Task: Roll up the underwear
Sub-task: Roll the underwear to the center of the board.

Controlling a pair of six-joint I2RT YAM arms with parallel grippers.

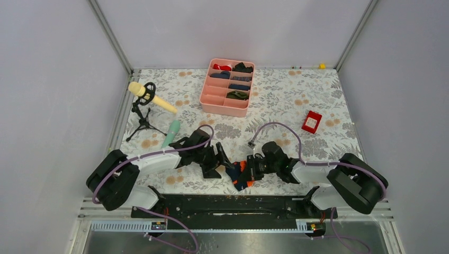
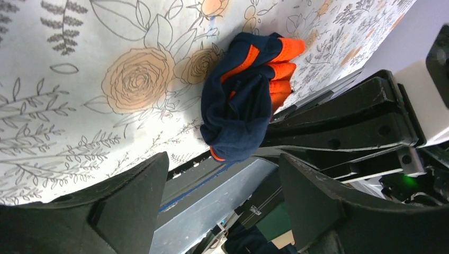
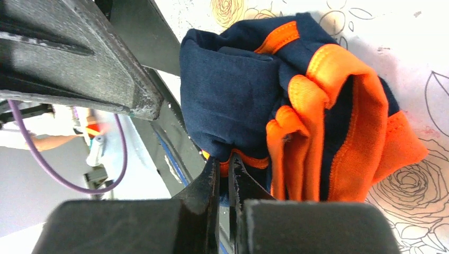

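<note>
The underwear [image 1: 239, 174], navy cloth with an orange waistband, lies bunched at the near edge of the floral table. It fills the right wrist view [image 3: 275, 106] and sits above the jaws in the left wrist view [image 2: 241, 103]. My right gripper [image 1: 252, 168] is shut on a fold of its navy cloth with an orange hem; in the right wrist view its fingers [image 3: 225, 177] pinch that fold. My left gripper [image 1: 218, 161] is open and empty just left of the bundle, apart from it; its fingers [image 2: 137, 196] stand wide in the left wrist view.
A pink tray [image 1: 227, 100] with small rolled garments stands at the back centre. A yellow microphone on a tripod [image 1: 145, 98] and a teal object [image 1: 171, 132] are at the left, a red box [image 1: 311, 121] at the right. The black base rail [image 1: 233, 203] runs along the near edge.
</note>
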